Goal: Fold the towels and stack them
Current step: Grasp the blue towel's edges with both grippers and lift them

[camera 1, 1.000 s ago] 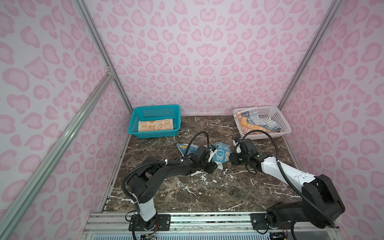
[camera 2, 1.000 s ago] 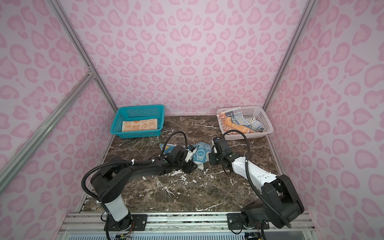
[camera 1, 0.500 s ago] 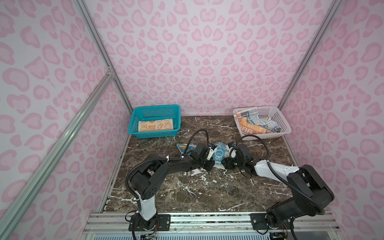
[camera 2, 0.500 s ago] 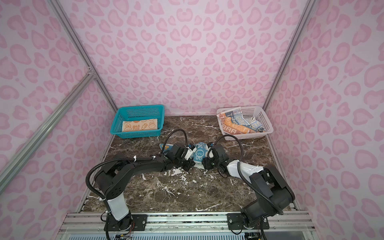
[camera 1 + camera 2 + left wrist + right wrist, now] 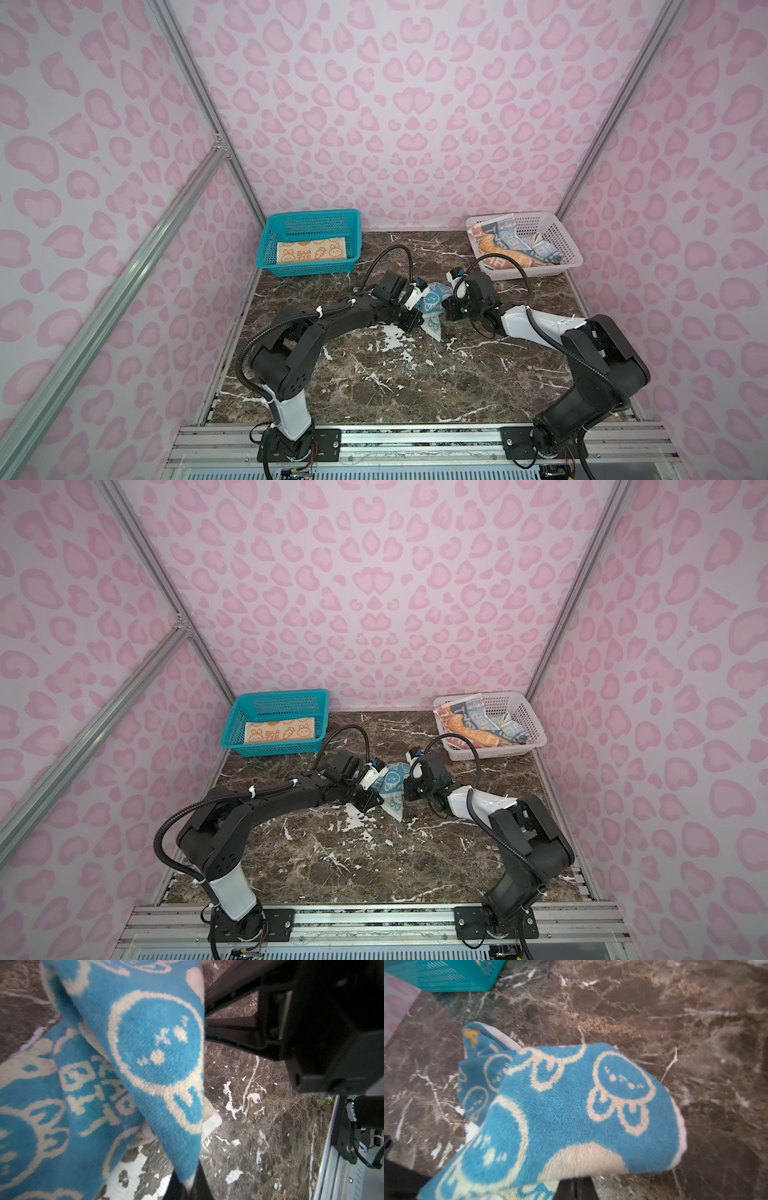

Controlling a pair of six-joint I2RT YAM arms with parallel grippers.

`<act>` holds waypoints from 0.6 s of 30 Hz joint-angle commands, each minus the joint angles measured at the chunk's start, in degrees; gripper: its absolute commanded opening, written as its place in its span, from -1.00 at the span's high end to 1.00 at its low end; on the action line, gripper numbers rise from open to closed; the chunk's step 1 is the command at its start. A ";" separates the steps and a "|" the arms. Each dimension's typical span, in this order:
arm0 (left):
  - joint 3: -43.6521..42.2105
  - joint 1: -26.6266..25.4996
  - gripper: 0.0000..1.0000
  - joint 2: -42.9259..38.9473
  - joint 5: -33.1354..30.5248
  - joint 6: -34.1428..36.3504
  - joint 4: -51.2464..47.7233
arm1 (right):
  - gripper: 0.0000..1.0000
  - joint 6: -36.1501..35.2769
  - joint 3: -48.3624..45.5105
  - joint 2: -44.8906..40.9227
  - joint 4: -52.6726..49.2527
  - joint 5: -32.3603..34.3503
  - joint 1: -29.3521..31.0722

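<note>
We see the left tool (image 5: pixel 419 325) and the right tool (image 5: pixel 444 308) both clamped tight on the blue towel (image 5: pixel 432 301), which hangs bunched between them over the middle of the counter (image 5: pixel 374 374), one corner drooping toward the marble. The orange towel (image 5: pixel 311 251) lies folded in the teal basket (image 5: pixel 269 237). The lettered towel (image 5: pixel 505 249) sits crumpled in the white basket (image 5: pixel 559 237).
</note>
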 commanded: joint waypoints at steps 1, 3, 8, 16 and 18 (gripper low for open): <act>3.05 0.99 0.88 -2.24 -0.45 6.83 -9.63 | 1.00 -2.60 2.33 -3.17 -7.03 -5.13 0.10; 4.99 1.28 0.84 -3.58 -2.53 9.90 -14.76 | 1.00 -3.94 4.08 -5.24 -12.64 -8.36 0.10; 8.15 1.64 0.78 -8.18 -6.78 15.94 -24.63 | 1.00 -7.24 8.59 -8.34 -27.19 -14.91 2.31; -0.05 1.69 0.68 -10.07 -11.16 12.45 -19.07 | 1.00 -4.51 6.12 -8.94 -29.63 -8.56 4.54; -2.64 1.73 0.63 -8.94 -10.01 8.34 -13.61 | 1.00 -3.02 5.53 -8.00 -28.31 -6.06 4.56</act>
